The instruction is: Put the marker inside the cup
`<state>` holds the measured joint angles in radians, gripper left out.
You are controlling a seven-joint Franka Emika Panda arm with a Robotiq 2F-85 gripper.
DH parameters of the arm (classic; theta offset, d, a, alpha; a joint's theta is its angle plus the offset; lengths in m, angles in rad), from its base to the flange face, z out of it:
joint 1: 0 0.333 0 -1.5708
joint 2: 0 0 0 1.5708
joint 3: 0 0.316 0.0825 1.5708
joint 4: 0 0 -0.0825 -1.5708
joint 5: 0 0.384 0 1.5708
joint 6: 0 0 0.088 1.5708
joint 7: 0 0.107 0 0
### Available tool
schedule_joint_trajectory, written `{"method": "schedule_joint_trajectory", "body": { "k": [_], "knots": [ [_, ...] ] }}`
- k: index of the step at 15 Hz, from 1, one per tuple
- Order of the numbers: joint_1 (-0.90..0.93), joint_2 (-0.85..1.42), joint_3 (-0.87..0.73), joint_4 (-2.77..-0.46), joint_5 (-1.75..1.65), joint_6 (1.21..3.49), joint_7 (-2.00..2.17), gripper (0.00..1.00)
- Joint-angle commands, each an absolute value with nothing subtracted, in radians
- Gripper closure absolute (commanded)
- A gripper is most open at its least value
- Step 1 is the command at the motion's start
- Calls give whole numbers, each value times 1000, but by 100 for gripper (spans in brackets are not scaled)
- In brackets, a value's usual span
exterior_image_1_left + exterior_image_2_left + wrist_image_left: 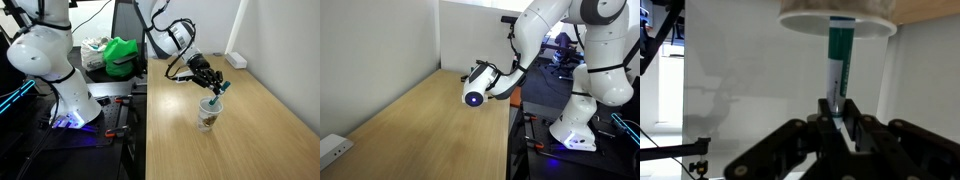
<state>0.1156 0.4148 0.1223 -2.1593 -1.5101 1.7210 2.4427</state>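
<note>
Gripper [840, 112] tight around the marker [839, 58], teal end at the mouth of the cup [208, 116]

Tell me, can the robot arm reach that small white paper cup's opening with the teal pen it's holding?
Probably yes. The end effector, shut on the teal-and-dark marker, hangs just over the white paper cup, whose open mouth faces up; nothing stands between them.

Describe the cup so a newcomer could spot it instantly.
Look at the wooden table beside the white wall. Just below the teal marker being held over it stands the cup. It alone is white tapered paper with a brownish print low down.
</note>
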Motion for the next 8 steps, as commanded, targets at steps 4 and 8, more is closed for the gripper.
{"method": "schedule_joint_trajectory", "body": {
  "k": [4,8],
  "knots": [
    [116,437,125,-2147,-1492,1709,2475,95],
    [115,436,125,-2153,-1491,1712,2489,55]
  ]
}}
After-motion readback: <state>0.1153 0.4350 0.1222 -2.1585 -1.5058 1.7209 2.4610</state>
